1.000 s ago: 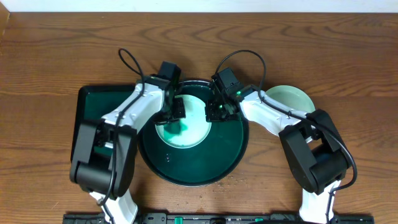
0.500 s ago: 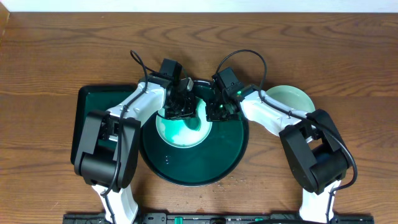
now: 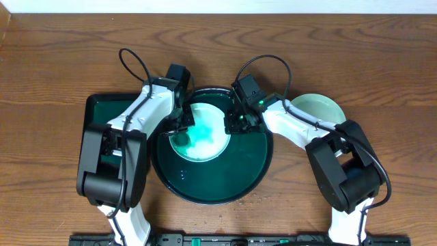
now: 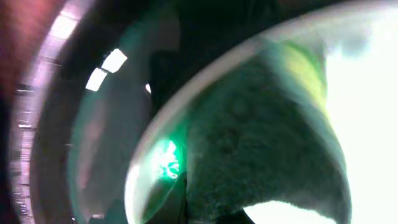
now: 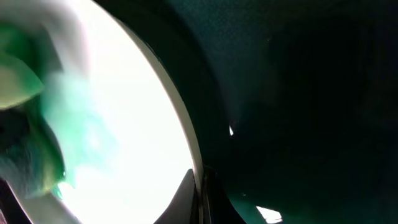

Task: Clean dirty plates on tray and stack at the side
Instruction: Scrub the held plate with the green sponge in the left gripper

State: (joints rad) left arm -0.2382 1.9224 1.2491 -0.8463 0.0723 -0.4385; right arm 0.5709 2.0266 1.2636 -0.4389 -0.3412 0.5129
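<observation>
A white plate [image 3: 208, 133] with teal-green smears lies in the upper part of the round dark tray [image 3: 225, 179]. My left gripper [image 3: 183, 128] is at the plate's left edge, shut on a dark green sponge [image 4: 261, 149] with a yellow layer, which presses on the plate [image 4: 367, 124]. My right gripper [image 3: 234, 124] is shut on the plate's right rim. The right wrist view shows the rim pinched between the fingers [image 5: 200, 190], with the plate [image 5: 124, 124] and the tray [image 5: 298, 93] on either side. A pale turquoise plate [image 3: 321, 109] lies on the table to the right of the tray.
A rectangular dark green tray [image 3: 99, 119] lies to the left of the round tray, under my left arm. Both arms reach in over the round tray from either side. Bare wooden table [image 3: 218, 55] lies beyond the tray.
My left gripper has swept the sponge from the plate's upper middle to its left edge. The teal smear now spreads across the plate. My right gripper has held still on the rim.
</observation>
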